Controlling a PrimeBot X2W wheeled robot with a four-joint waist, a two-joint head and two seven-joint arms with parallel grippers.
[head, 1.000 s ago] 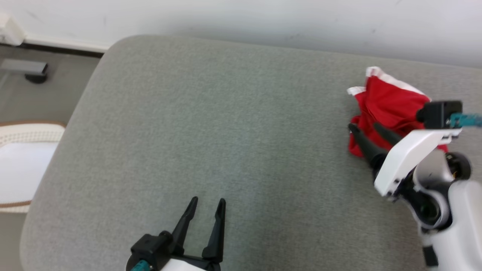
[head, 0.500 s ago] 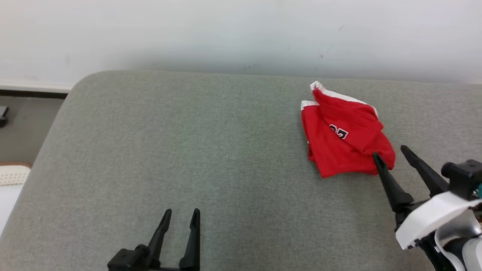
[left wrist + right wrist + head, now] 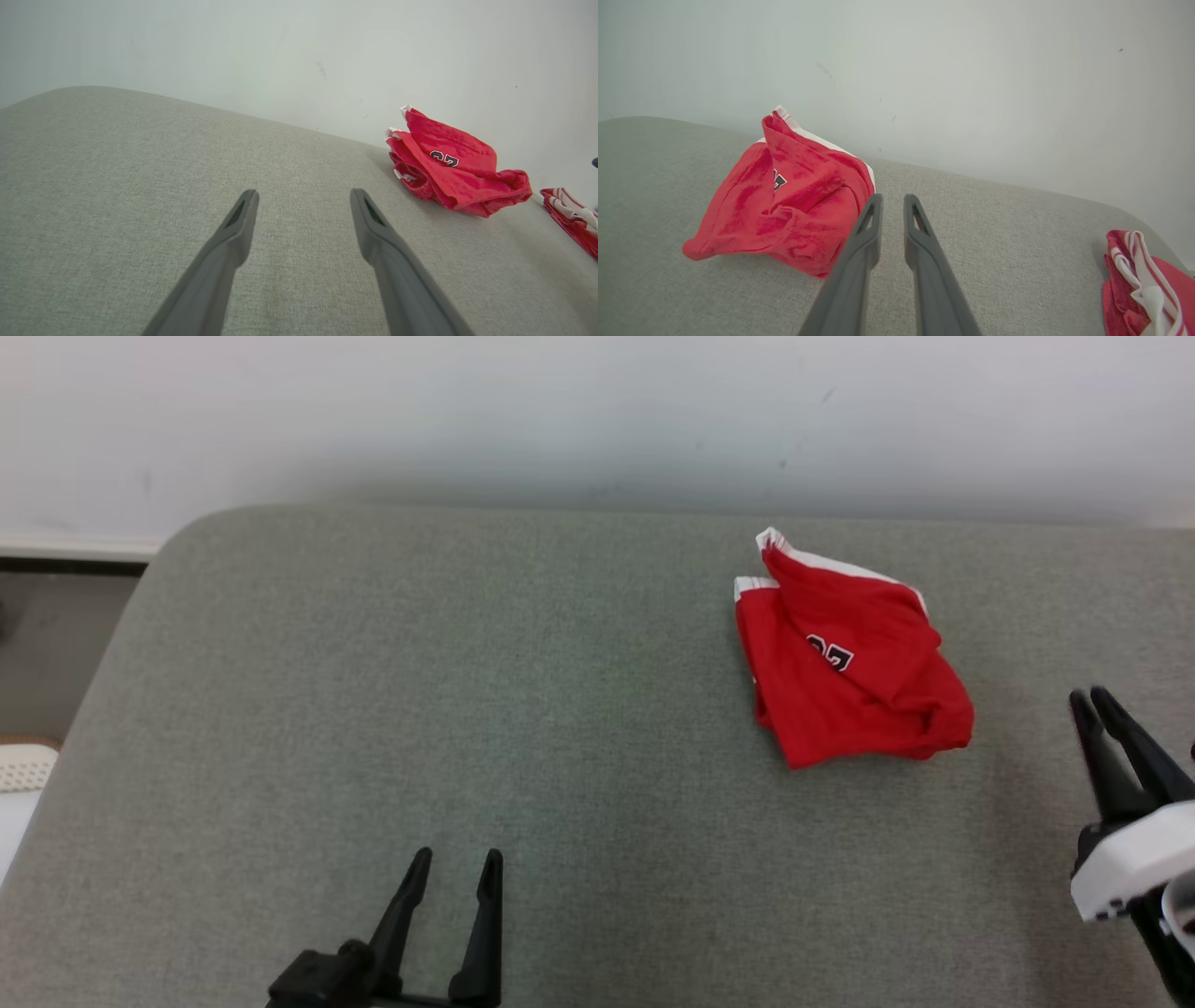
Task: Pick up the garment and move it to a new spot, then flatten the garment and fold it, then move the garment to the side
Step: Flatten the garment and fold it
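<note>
The garment (image 3: 845,663) is a red piece with white trim and a dark print, lying crumpled on the grey cushion (image 3: 467,691) at the back right; it is also seen in the left wrist view (image 3: 453,168) and the right wrist view (image 3: 784,205). My right gripper (image 3: 1086,695) hangs to the right of it, apart from the cloth. Its fingers (image 3: 892,200) stand a narrow gap apart with nothing between them. My left gripper (image 3: 457,859) stays open and empty near the front edge, far left of the garment (image 3: 303,196).
A second red and white cloth (image 3: 1139,275) lies at the cushion's right end (image 3: 572,214). A white wall (image 3: 597,420) runs close behind the cushion. Left of the cushion's rounded corner there is floor (image 3: 56,616) and a white object (image 3: 19,770).
The head camera has swung right. My right gripper has drawn back from the garment towards the right and its fingers have narrowed. The garment stays on the cushion. The left gripper is unchanged.
</note>
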